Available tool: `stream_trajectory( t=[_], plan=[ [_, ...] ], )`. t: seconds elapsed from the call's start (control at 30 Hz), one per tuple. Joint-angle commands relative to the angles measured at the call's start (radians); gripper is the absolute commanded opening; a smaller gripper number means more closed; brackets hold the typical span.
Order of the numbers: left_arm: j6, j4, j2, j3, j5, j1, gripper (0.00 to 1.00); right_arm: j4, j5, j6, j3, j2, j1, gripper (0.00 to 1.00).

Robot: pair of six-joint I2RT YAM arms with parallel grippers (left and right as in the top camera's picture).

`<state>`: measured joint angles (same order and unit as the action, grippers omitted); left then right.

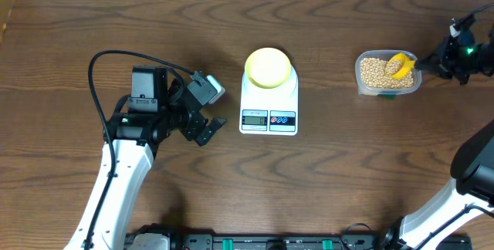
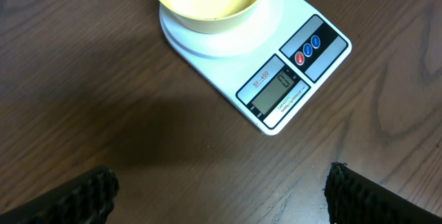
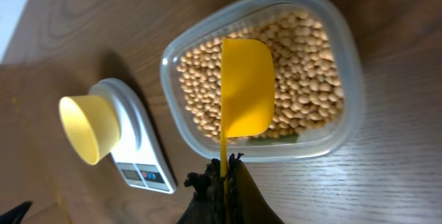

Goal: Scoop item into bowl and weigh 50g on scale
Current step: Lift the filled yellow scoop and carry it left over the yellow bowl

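1. The fingers of your right gripper [image 3: 226, 179] are clenched on the thin handle of the yellow scoop [image 3: 246, 86], at the far right of the table [image 1: 347, 173].
2. The fingers [image 2: 77, 196] of your left gripper [image 1: 219, 109] are spread wide and hold nothing. Only wood grain shows in the gap between them.
3. The beans [image 3: 304, 79] lie just ahead of your right fingers, inside the clear tub [image 3: 353, 72]. The scoop's blade lies over the pile, along the tub's middle. It touches the beans.
4. The bowl [image 1: 268, 67] stands upright on the rear part of the scale [image 1: 268, 103]. It is ahead of your spread left fingers and well apart from them.
5. In the overhead view your left gripper sits to the left of the scale, near it but not touching.
6. The tub stands well to the right of the scale, with a stretch of table between them. A black cable [image 1: 89, 76] loops out beside your left arm, away from the scale.
7. Along the scale's near edge you see a grey display [image 2: 280, 89] and red and blue round buttons [image 2: 308, 50] on a dark panel.
8. Small blue print just above the display looks like "SF-400". The display reads 0.
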<state>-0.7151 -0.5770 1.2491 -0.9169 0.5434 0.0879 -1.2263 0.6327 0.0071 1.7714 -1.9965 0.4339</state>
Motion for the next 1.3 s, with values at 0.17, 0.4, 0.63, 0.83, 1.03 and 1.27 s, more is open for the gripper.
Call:
stream_trajectory(
  t=[0.17,0.4,0.63,0.83,1.03,1.27],
  plan=[
    [-0.018,-0.003,0.006,-0.002,-0.006,-0.003,0.98,0.003,0.196,-0.079,-0.003,-0.015,0.006,0.01],
    [-0.018,-0.003,0.006,-0.002,-0.006,-0.003,0.98,0.036,0.349,-0.094,-0.003,-0.015,-0.005,0.01],
    [-0.018,-0.003,0.006,-0.002,-0.006,-0.003,0.98,0.205,0.422,0.028,-0.003,-0.015,-0.077,0.01],
    [-0.018,-0.003,0.006,-0.002,-0.006,-0.003,0.98,0.337,0.422,0.143,-0.003,-0.015,-0.166,0.01],
    [-0.018,-0.003,0.006,-0.002,-0.006,-0.003,0.97,0.416,0.421,0.219,-0.003,-0.015,-0.264,0.01],
    [-0.018,-0.003,0.006,-0.002,-0.006,-0.003,0.98,0.423,0.422,0.251,-0.003,-0.015,-0.356,0.01]
  ],
)
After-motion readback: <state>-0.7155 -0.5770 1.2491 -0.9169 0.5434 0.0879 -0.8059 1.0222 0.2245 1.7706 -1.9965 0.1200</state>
